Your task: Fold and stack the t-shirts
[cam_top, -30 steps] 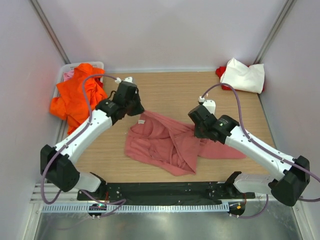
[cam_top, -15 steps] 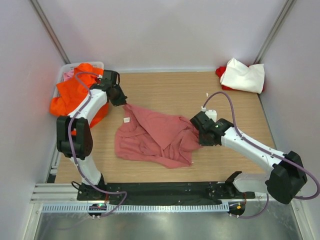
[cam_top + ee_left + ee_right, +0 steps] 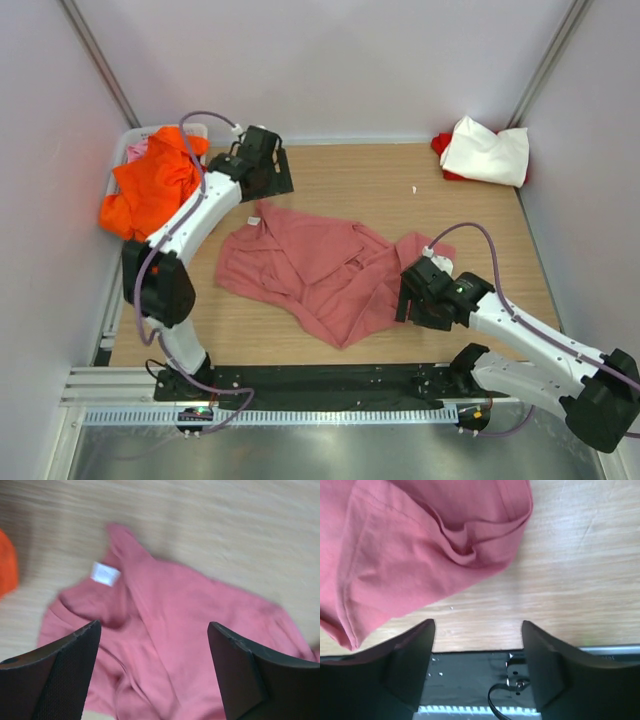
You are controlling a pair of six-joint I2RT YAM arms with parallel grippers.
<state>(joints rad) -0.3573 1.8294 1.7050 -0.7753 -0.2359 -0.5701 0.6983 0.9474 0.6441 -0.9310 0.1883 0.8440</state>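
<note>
Bin (image 3: 128, 140): one white basket is standing at the far-left back corner.
Orange t-shirt (image 3: 150, 190): bright and bunched, it is spilling over the bin's near rim onto the table edge.
Lighter pink t-shirt (image 3: 137, 150): only a sliver is being shown, tucked behind the orange cloth.
Left gripper (image 3: 154, 626): the black fingers are being held wide apart – nothing is gripped. It is hovering over the collar end of the middle shirt.
Salmon-pink t-shirt (image 3: 310, 270): soft matte knit, it is lying rumpled in loose ridges across the middle of the table, unfolded. A small white neck label (image 3: 105, 573) is facing up.
Table (image 3: 340, 180): pale wood grain, flat.
Right gripper (image 3: 477, 622): the fingers are being held apart with nothing clamped. A stitched, doubled-over edge of the salmon-pink cloth is lying just beyond the tips.
White t-shirt (image 3: 487, 150): it is heaped in a lump in the far-right back corner.
Red t-shirt (image 3: 440, 145): only an edge is peeking out beneath the white one.
Count: five t-shirts – one per colour; two grippers.
</note>
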